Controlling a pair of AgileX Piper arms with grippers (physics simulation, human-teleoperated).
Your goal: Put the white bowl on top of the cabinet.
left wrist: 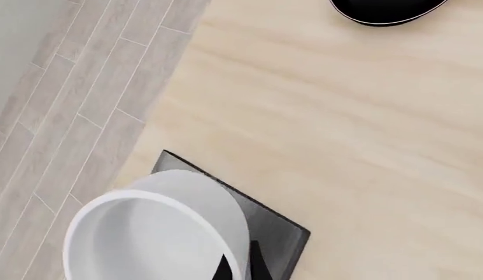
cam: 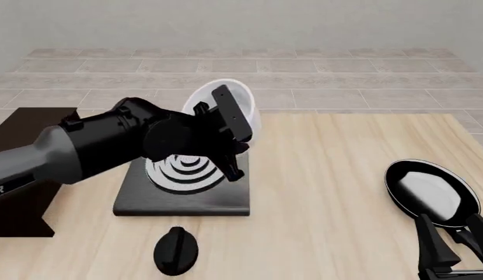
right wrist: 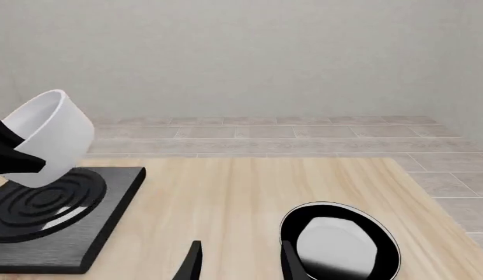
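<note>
One tool, the left point(cam: 226, 125), is clamped on the rim of the plain glossy white round bowl point(cam: 240, 105), which is held tilted in the air above the flat black stove slab point(cam: 183, 198), clear of its silver rings for carrying. The dark brown boxy cabinet point(cam: 31, 125) stands at the counter's point(cam: 335, 175) left edge, its top unoccupied. The right tool point(right wrist: 237, 259) is kept parted and idle beside the shallow black frying pan point(cam: 430, 192).

Cabinet point(cam: 24, 169) far left, stove point(cam: 183, 192) beside it, bowl point(cam: 230, 105) above stove, pan point(cam: 428, 192) right.
</note>
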